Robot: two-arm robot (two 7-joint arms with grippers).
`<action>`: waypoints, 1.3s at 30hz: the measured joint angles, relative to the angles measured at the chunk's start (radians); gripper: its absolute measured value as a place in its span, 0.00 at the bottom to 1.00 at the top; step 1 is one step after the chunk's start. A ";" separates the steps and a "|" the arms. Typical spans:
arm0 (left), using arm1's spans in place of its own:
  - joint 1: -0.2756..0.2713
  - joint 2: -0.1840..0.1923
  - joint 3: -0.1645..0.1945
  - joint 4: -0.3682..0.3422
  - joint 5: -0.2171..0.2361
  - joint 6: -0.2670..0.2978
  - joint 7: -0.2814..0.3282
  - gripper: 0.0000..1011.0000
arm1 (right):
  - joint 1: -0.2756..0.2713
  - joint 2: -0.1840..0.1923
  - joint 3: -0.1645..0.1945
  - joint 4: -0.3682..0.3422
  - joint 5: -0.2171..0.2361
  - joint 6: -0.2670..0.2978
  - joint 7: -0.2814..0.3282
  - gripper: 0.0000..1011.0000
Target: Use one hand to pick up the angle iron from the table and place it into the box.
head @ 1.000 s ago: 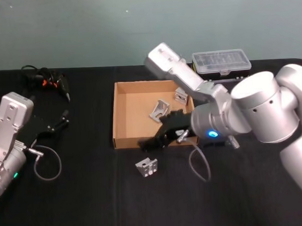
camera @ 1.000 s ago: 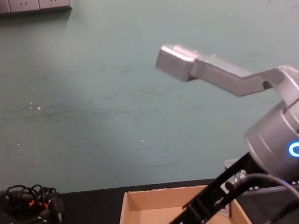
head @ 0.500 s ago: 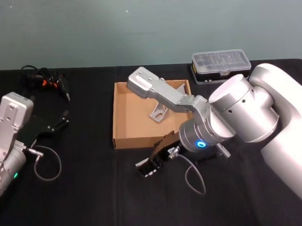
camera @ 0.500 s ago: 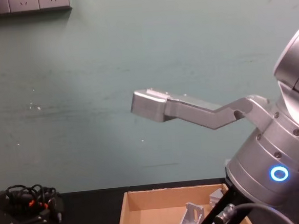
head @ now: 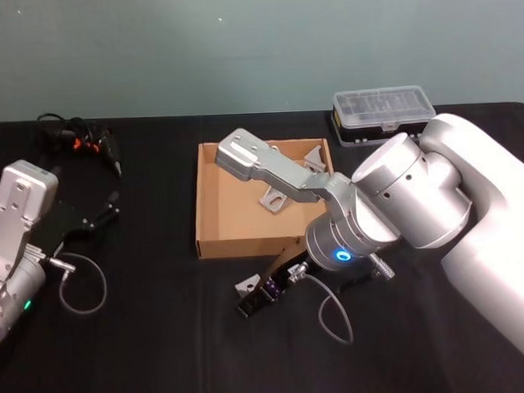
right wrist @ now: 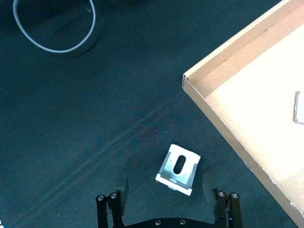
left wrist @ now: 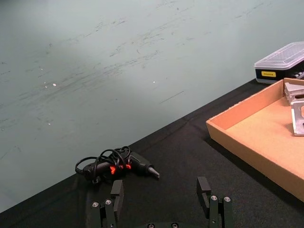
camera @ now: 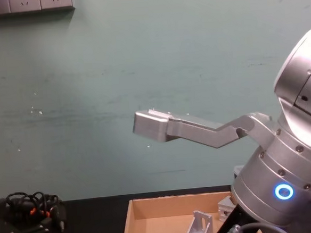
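Observation:
A small silver angle iron (right wrist: 178,169) with a slotted face lies on the black table (head: 164,340), just in front of the box's near wall. My right gripper (right wrist: 165,182) is open and low over it, one finger on each side and not touching. From the head view the right gripper (head: 259,296) covers most of that angle iron (head: 245,287). The tan box (head: 212,199) holds two other angle irons (head: 275,198), also visible from the chest (camera: 198,225). My left gripper (head: 106,210) rests open at the table's left.
A black case with a clear lid (head: 384,113) stands behind the box at the right. A black tool with tangled cables (head: 81,142) lies at the back left. A grey cable loop (head: 82,291) lies near the left arm, another (head: 335,311) under the right arm.
My right arm swung from above the box's front edge forward and down to the table. Its open gripper now straddles the loose angle iron. The left arm stayed still.

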 joint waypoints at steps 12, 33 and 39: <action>0.000 0.000 0.000 0.000 0.000 0.000 0.000 1.00 | 0.015 -0.016 -0.008 0.044 0.004 -0.003 0.002 0.99; 0.000 0.000 0.000 0.000 0.000 0.000 0.000 1.00 | 0.022 -0.021 -0.015 0.060 0.003 -0.009 0.002 0.89; 0.000 0.000 0.000 0.000 0.000 0.000 0.000 1.00 | 0.022 -0.020 -0.014 0.059 0.003 -0.009 0.001 0.72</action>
